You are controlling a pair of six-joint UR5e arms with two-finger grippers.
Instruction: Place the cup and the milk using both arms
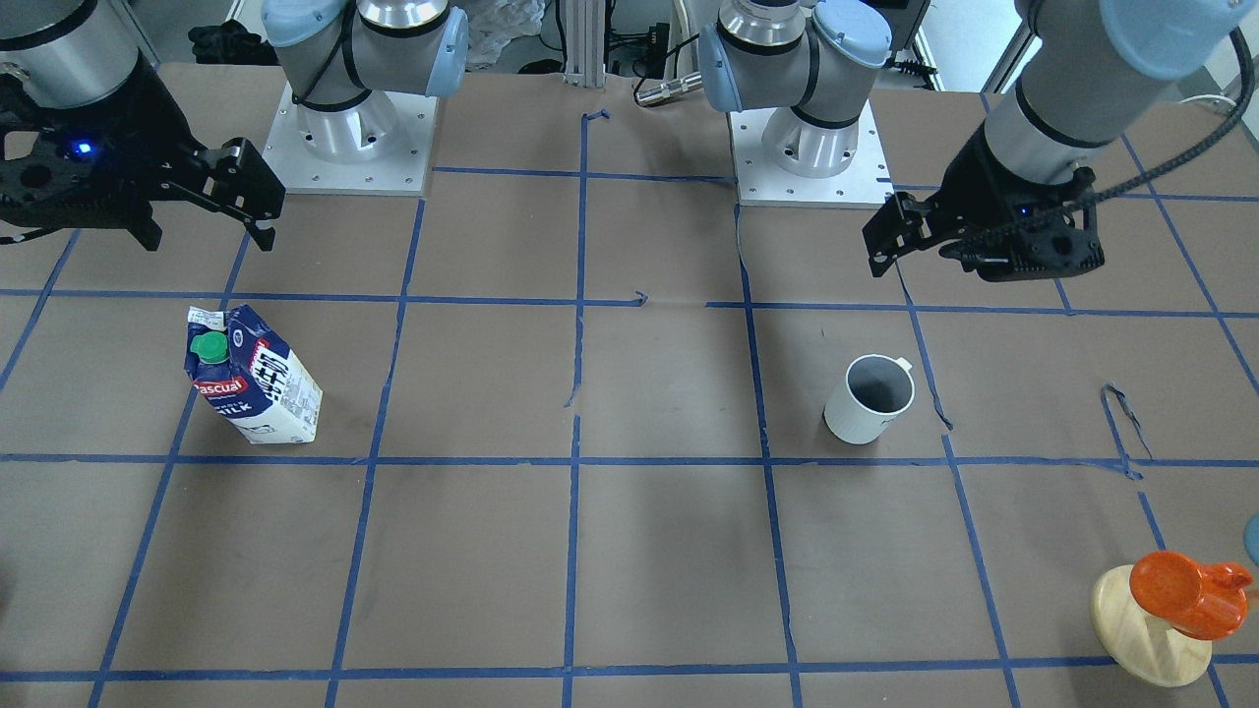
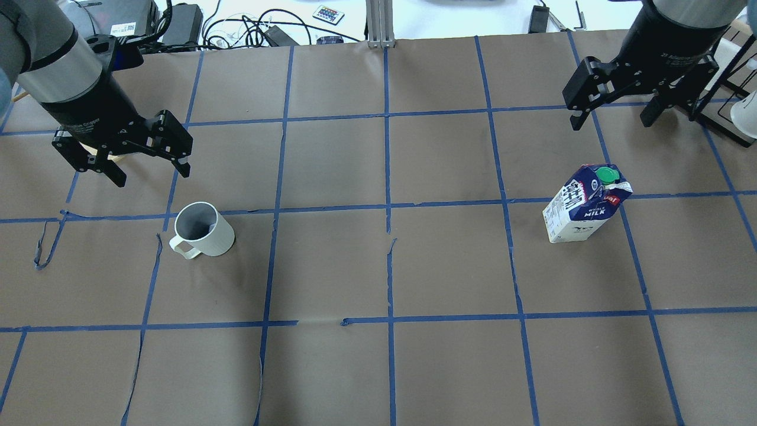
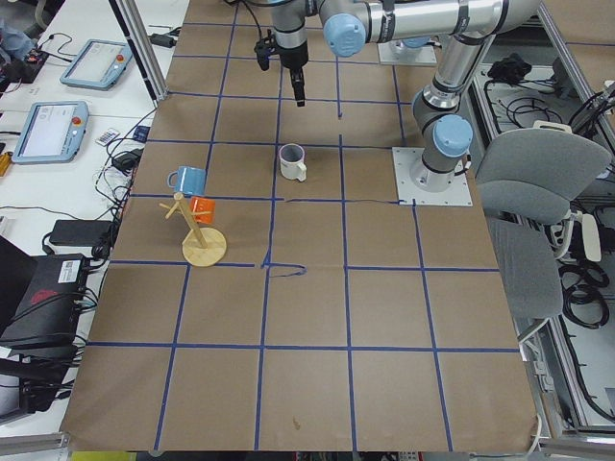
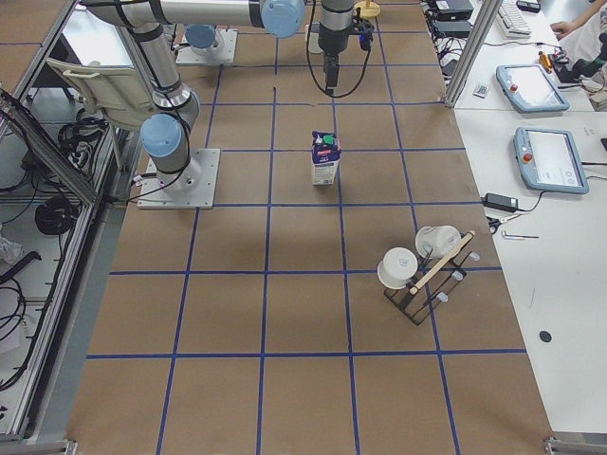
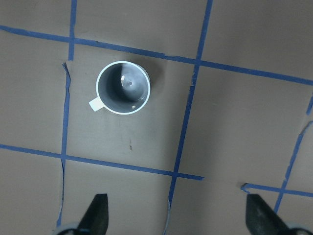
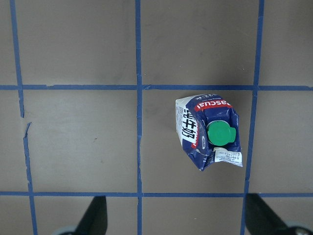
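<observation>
Two robot arms hover over a brown table [image 2: 449,367] marked with blue tape, both empty-handed.

The task looks barely begun. The cup [image 2: 204,229] stands upright on the robot's left side and the milk [image 2: 582,204] upright on its right, well apart. The left gripper [image 2: 151,171] and right gripper [image 2: 611,121] both hang above the table with jaws spread wide, holding nothing. Each thing sits near its gripper but outside the jaws (ahead of the fingertips in the wrist views), so grasping and placing both seem left.
</observation>
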